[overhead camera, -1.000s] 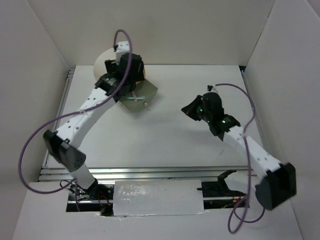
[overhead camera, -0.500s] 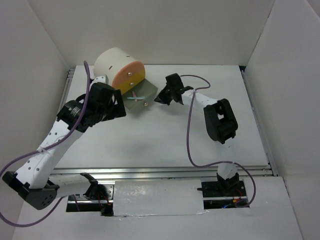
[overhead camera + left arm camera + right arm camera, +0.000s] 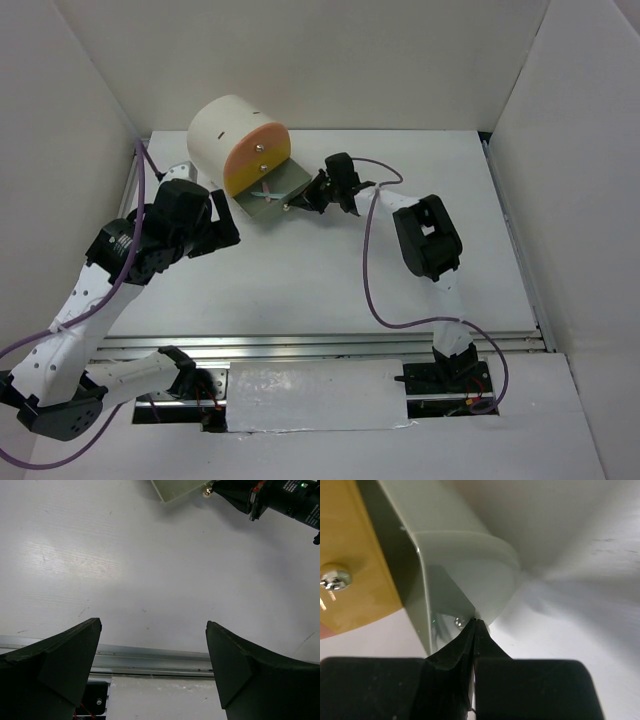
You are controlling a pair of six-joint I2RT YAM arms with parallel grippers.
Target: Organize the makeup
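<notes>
Right gripper pressed together, tips at grey tray front edge, beside orange-fronted box | left gripper spread, above table

Both arms white-shelled w/ black joint blocks: left arm, right arm. Purple cable loops off each. Left hand: matte black wedge fingers. Right hand: black, w/ green LED, red tab, white lettering.

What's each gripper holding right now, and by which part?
Left gripper: open, nothing. Right gripper: shut at the small knob on the grey-green drawer's front; whether it actually pinches it cannot be told.
</notes>
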